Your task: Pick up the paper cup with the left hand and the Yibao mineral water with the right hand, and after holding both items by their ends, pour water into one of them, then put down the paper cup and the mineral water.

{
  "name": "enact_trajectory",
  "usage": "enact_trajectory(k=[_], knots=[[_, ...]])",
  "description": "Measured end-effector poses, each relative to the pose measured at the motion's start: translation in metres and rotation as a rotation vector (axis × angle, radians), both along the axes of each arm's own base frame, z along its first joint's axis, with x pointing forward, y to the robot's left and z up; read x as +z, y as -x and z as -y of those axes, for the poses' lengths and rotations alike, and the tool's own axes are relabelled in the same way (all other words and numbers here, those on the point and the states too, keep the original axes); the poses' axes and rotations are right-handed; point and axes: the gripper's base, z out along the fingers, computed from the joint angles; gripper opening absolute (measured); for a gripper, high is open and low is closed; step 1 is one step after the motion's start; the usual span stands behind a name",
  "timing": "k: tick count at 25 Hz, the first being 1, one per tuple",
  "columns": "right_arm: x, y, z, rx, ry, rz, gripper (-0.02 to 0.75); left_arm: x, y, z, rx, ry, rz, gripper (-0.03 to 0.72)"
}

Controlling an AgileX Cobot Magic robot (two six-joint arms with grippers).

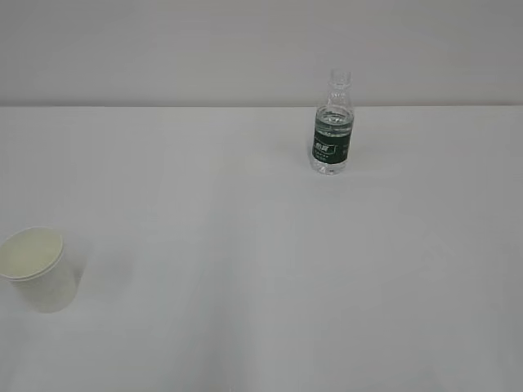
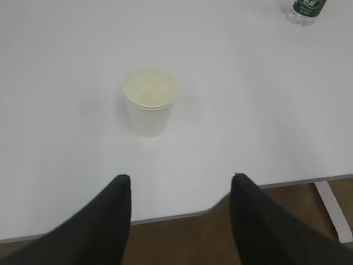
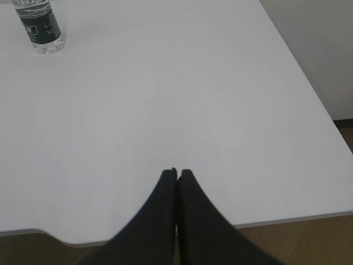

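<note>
- The cup [image 1: 34, 268] is small, white and tapered, with a rolled rim and a cream inside; it stands upright near the left edge of the white surface [image 1: 245, 269], toward the near side.
- From the left wrist view the cup [image 2: 149, 101] shows a pale inside; whether any water lies in it cannot be told.
- The bottle [image 1: 332, 126] is small and clear, with a dark green label band in white print, a ribbed neck and no cap; it stands upright close to the far edge, right of the middle, well apart from the cup.
- Clear water sits in the bottle up to about the top of the label.
- The left pincer [image 2: 181, 190] hangs over the near edge, fingers spread wide, holding nothing, the cup beyond it.
- The right pincer [image 3: 177, 174] has its fingers pressed together, empty, above the near edge, far from the bottle [image 3: 39, 26].
</note>
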Motion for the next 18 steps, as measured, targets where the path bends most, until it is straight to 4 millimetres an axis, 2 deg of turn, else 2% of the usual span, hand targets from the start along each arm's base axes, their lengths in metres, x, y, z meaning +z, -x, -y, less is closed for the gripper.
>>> enact_trajectory(k=[11,18], knots=[[0.001,0.0,0.0,-0.002,0.004,0.007,-0.008,0.001,-0.022,0.002,0.009,0.075,-0.118,0.426],[0.023,0.001,0.0,0.012,0.014,0.166,-0.008,0.013,-0.041,0.002,0.021,0.091,-0.152,0.426]])
